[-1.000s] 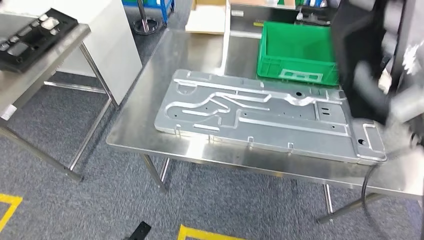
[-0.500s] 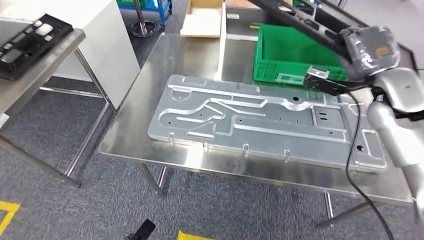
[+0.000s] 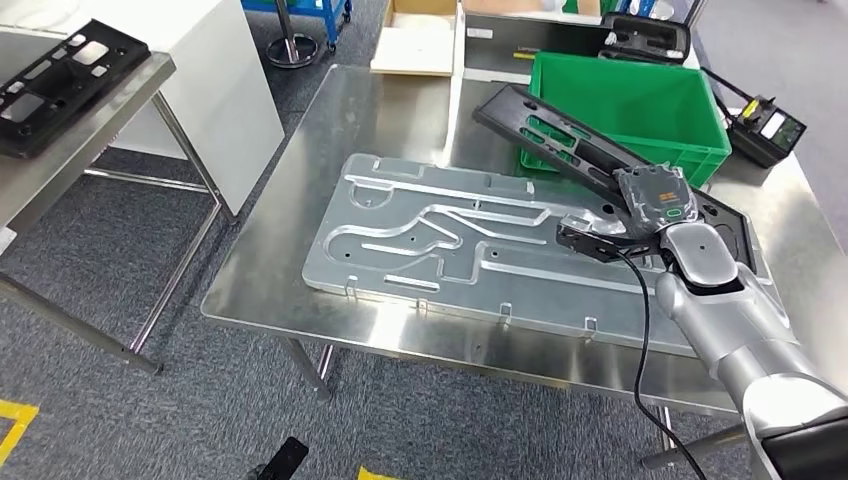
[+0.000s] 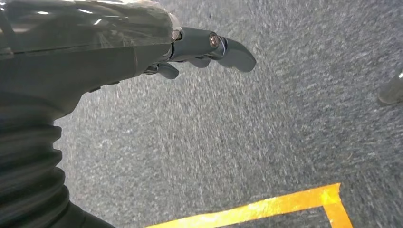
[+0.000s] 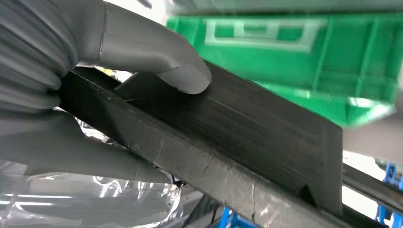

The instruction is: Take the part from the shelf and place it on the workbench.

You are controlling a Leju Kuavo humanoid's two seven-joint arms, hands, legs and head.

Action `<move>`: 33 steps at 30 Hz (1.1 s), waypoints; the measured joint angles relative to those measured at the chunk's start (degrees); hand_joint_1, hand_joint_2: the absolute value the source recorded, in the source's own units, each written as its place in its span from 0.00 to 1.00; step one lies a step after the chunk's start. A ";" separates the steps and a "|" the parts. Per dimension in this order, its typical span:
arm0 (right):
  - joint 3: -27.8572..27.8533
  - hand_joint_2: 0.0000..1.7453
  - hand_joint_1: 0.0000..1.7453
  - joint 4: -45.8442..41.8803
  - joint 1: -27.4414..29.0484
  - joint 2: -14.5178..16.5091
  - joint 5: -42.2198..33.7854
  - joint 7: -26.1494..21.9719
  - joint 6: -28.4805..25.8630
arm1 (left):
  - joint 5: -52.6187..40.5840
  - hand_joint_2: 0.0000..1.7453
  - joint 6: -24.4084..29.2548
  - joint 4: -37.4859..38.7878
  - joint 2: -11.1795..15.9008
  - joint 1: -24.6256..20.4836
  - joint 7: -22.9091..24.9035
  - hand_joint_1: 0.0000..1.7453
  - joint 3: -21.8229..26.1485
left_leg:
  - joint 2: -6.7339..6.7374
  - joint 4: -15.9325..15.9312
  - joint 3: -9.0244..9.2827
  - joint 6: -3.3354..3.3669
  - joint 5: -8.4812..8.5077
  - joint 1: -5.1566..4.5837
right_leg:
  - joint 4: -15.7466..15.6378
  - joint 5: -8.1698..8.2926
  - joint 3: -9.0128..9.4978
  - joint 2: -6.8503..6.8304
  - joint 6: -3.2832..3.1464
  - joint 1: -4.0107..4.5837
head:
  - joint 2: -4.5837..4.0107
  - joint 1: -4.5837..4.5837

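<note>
Black part [image 3: 560,140] gripped by right hand [image 3: 640,215] fingers [image 5: 157,61] over workbench [image 3: 330,130], left hand [image 4: 199,47] released.

Matt black plastic part [image 3: 560,140], shiny brushed-metal workbench [image 3: 300,240], green plastic bin [image 3: 640,110]

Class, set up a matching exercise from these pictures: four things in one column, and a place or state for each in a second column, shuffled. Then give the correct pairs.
Things:
1. black part
2. metal plate
3. green bin
4. left robot hand

Places or states:
A. hangs over grey carpet, holding nothing
B. lies flat on the steel table
C. held by the right robot hand, tilted above the table
D. stands at the table's far side, behind the plate

Pairs: 1-C, 2-B, 3-D, 4-A
</note>
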 joint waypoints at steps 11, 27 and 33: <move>-0.18 0.00 0.00 2.23 0.74 2.56 0.24 0.01 0.14 | 0.01 0.00 2.67 -0.01 0.33 0.20 -1.66 0.00 -0.46 | 0.37 14.97 -7.17 -2.11 -5.67 0.25 | -0.71 -0.86 1.42 0.19 -2.24 -0.09 | 0.00 -0.02; -1.16 0.00 0.00 3.61 -0.69 3.12 1.43 1.51 1.20 | 1.37 0.00 2.10 0.00 0.45 -0.10 0.08 0.00 -0.27 | 0.54 -0.86 -1.23 1.10 2.42 0.13 | 14.88 -10.23 -3.85 0.19 0.49 -0.12 | 0.00 0.01; -2.11 0.00 0.00 3.75 -2.39 3.05 1.68 2.44 1.08 | 1.25 0.00 1.58 0.00 0.44 0.01 0.15 0.00 -0.25 | 0.52 -0.01 -2.80 -0.11 3.60 0.05 | -0.18 -4.20 5.19 0.21 -0.35 0.36 | 0.00 0.01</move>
